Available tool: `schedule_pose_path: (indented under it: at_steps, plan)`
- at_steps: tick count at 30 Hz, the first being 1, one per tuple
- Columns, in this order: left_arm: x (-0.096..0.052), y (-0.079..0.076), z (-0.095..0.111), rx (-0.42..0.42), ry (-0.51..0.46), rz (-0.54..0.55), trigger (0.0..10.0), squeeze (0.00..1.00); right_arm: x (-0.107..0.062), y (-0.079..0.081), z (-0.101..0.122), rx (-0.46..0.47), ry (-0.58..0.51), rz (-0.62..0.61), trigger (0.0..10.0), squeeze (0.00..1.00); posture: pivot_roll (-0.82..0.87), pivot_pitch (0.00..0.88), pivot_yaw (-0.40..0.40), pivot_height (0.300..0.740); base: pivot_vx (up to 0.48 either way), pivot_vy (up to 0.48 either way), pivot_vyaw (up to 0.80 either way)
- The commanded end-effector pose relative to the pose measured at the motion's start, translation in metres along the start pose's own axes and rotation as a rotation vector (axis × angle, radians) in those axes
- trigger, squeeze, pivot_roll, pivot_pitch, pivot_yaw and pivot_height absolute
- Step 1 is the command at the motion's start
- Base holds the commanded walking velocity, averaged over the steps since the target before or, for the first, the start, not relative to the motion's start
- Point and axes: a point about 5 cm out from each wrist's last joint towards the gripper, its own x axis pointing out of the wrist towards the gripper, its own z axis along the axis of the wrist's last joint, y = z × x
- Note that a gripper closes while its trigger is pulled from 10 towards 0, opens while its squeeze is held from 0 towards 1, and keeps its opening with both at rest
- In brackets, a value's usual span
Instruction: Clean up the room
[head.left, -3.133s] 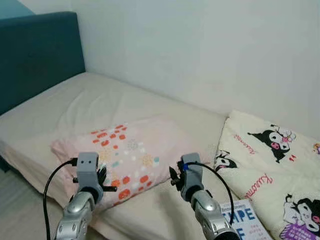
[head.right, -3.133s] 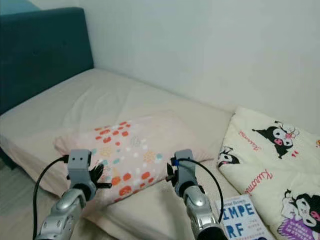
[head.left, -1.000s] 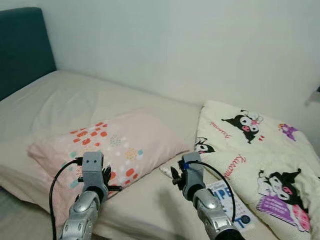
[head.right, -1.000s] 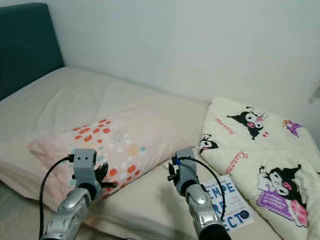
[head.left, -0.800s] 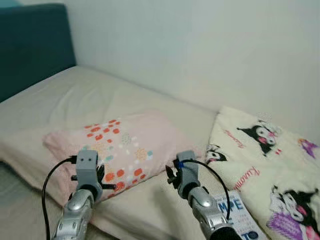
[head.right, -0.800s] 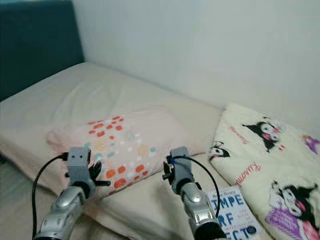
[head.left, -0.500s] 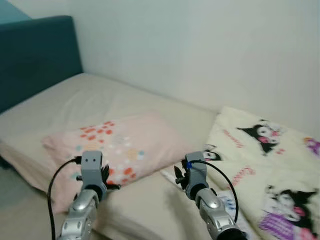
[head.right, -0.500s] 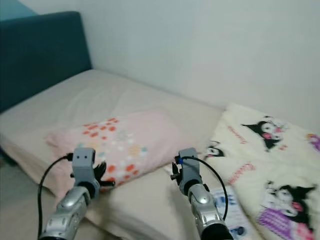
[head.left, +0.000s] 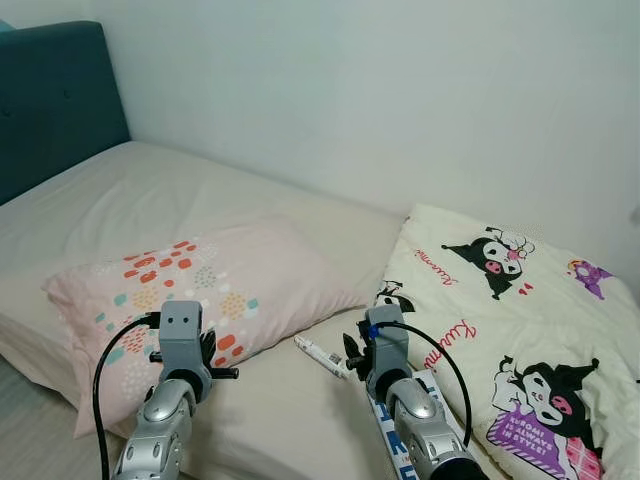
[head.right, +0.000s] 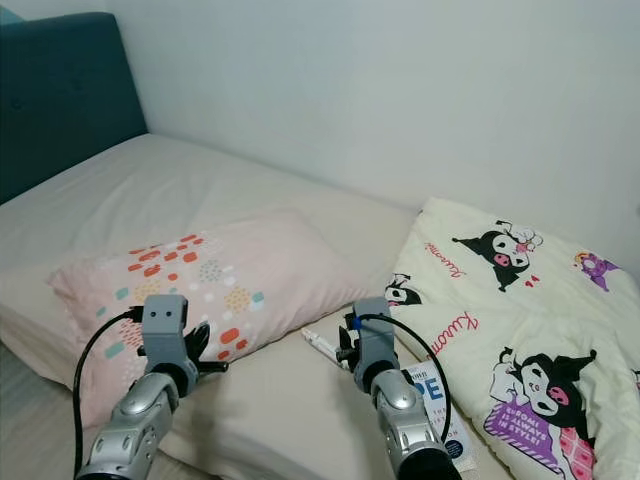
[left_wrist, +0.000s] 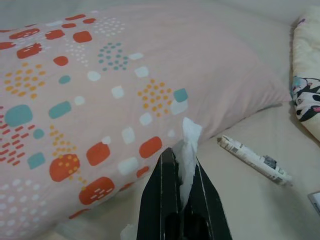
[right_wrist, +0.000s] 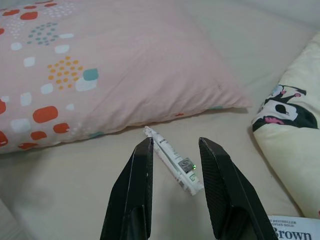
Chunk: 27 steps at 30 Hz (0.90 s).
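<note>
Two grippers logged: my left gripper (left_wrist: 181, 165) is closed on a white tissue (left_wrist: 188, 145) and hangs above the pillow (head.left: 200, 285) edge; my right gripper (right_wrist: 175, 150) has its fingers spread, poised over a white wrapper (right_wrist: 173, 159) on the bed (head.left: 280, 420), between pillow and blanket (head.left: 520, 330). Step in hand, as I judge it: collecting the wrapper, which lies between and just beyond the spread fingers, so the next move calls for reaching forward and down, then closing. One book (head.right: 435, 400) lies near, by the blanket.
</note>
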Motion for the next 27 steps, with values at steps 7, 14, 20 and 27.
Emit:
schedule_pose_path:
  at_steps: [7, 14, 20, 27]
  plan:
    - [-0.0014, 0.0027, -0.0033, -0.002, 0.006, 0.001, 10.0, 0.0, -0.0007, 0.0003, -0.0043, 0.016, 0.023, 0.0, 10.0, 0.0, 0.0, 0.0, -0.123, 0.74, 0.0, 0.48, 0.0]
    - [-0.0028, 0.0032, -0.0027, 0.019, -0.002, 0.003, 10.0, 0.0, -0.0008, 0.0011, -0.0047, 0.018, 0.025, 0.003, 10.0, 0.0, 0.01, 0.0, -0.125, 0.74, 0.0, 0.054, 0.0]
    - [-0.002, 0.0013, -0.0013, 0.038, -0.01, -0.014, 10.0, 0.0, -0.0015, 0.0006, -0.0055, 0.022, 0.027, -0.004, 10.0, 0.0, 0.0, 0.0, -0.116, 0.74, 0.0, 0.0, 0.0]
    - [-0.0009, -0.0035, 0.0006, 0.056, -0.016, -0.046, 10.0, 0.0, -0.0022, 0.0002, -0.0064, 0.025, 0.028, -0.008, 10.0, 0.0, 0.0, 0.0, -0.115, 0.74, 0.0, 0.0, 0.0]
